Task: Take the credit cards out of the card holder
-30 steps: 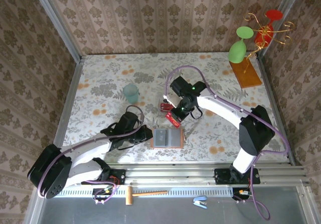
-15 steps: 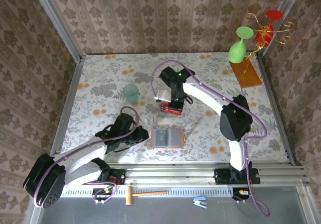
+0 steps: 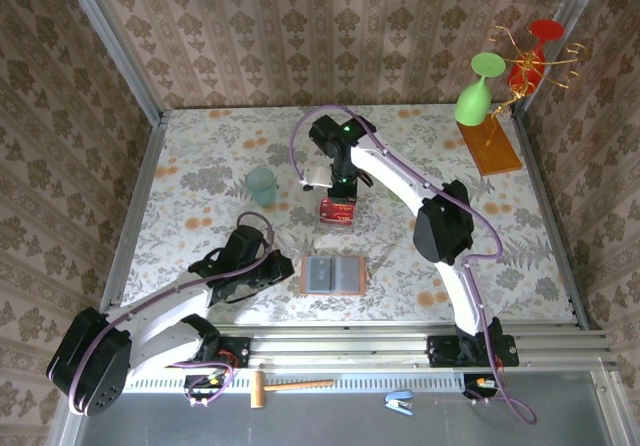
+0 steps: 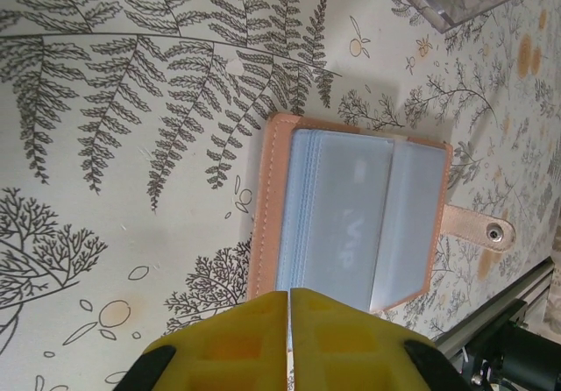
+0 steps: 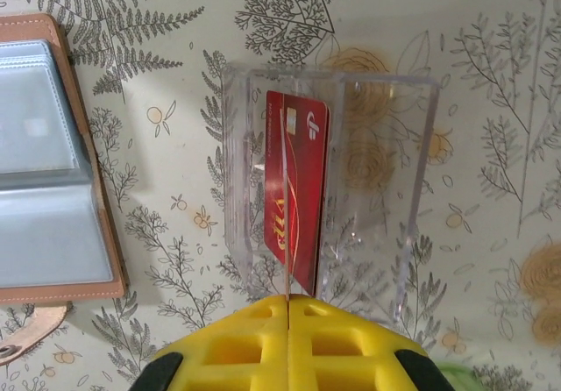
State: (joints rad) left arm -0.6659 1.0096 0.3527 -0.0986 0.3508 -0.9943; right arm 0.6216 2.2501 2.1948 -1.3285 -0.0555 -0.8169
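Tan leather card holder (image 3: 334, 275) is lying open, low centre.
The left gripper (image 4: 287, 321), slightly open and empty, is hiding its lower edge; the right gripper (image 5: 287, 308) is pressing closed above a red plastic credit card (image 5: 302, 189) in a clear plastic box (image 5: 412, 189), grip unclear.

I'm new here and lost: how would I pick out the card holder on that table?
Look at the flowery table, near its front edge, about midway across. The card holder lies open and flat there: a tan leather rim around grey-blue pockets. The clear box behind it holds a red card instead.
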